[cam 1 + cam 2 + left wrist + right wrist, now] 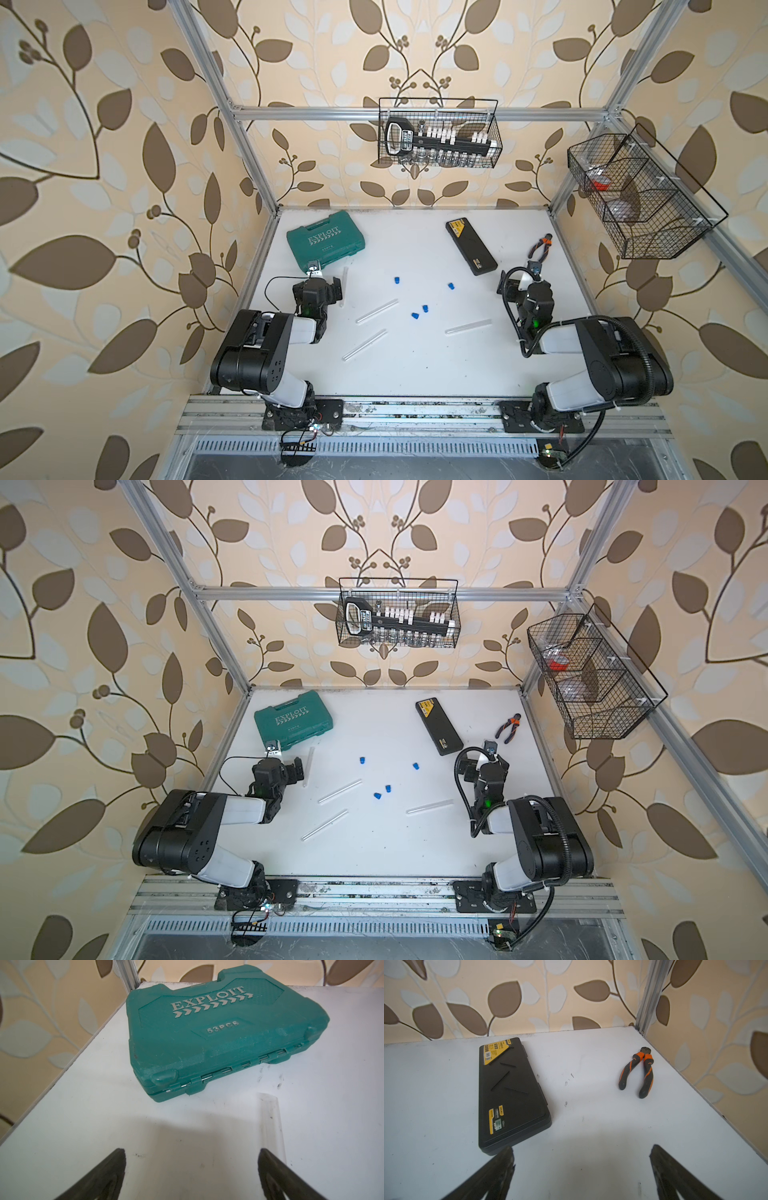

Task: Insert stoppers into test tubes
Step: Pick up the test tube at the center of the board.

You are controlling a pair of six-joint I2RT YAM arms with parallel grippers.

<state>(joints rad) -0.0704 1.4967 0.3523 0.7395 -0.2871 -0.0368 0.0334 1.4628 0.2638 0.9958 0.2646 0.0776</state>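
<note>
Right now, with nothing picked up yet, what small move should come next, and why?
Probably shift the left tool sideways over the nearest tube and close on it. The tool is open and empty, that tube lies just beside it on the table, and all four stoppers lie loose, none inserted.

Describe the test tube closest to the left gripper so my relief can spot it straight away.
Start at the green tool case at the back left of the table. Just in front of it, beside the open left gripper, lies a clear test tube. Unlike the other three tubes, which lie slanted in mid-table, it runs almost straight front to back.
</note>
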